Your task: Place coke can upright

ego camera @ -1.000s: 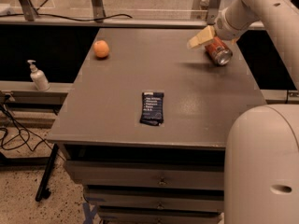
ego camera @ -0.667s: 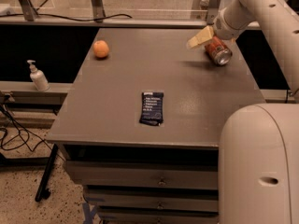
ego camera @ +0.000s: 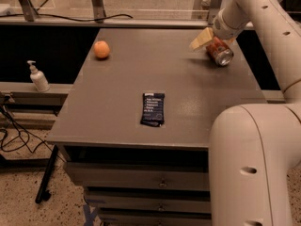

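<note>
Gripper (ego camera: 212, 42) at far right corner, down on tipped can (ego camera: 220, 52); grip unclear.
Orange (ego camera: 101, 49) near far left corner, packet (ego camera: 153, 109) toward front edge, both well apart from can.

The table top (ego camera: 122, 93) is presenting a smooth, matt grey finish with faint dull reflections. The coke can (ego camera: 221, 53) is showing glossy red-painted metal and a bare silvery end. The gripper (ego camera: 212, 41), sitting at the can near the table's far right edge, is showing matt tan, plastic-looking parts. The arm (ego camera: 256, 164) is presenting a smooth off-white satin shell. The dark packet (ego camera: 153, 108) is giving a slight sheen. The orange (ego camera: 101, 49) is appearing matt-skinned.
</note>
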`<control>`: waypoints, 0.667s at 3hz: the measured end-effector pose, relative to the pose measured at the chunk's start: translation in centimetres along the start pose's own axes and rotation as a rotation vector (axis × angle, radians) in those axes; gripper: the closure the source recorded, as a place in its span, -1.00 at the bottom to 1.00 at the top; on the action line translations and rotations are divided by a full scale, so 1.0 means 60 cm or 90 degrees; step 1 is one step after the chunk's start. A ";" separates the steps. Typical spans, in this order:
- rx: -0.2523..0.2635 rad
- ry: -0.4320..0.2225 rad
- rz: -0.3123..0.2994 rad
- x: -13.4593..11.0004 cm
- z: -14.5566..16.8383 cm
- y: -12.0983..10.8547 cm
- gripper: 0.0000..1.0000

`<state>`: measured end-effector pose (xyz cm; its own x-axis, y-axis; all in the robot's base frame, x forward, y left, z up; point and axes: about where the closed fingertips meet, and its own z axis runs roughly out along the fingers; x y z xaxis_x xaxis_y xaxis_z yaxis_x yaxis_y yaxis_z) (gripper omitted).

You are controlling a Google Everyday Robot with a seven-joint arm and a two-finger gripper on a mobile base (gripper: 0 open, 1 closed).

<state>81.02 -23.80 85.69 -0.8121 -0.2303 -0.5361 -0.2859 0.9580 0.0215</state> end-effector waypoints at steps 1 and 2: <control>0.000 0.013 -0.003 0.006 0.012 -0.002 -0.20; 0.003 0.023 0.000 0.013 0.015 -0.009 0.27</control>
<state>80.98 -24.34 84.47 -0.8301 -0.2360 -0.5052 -0.2835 0.9588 0.0179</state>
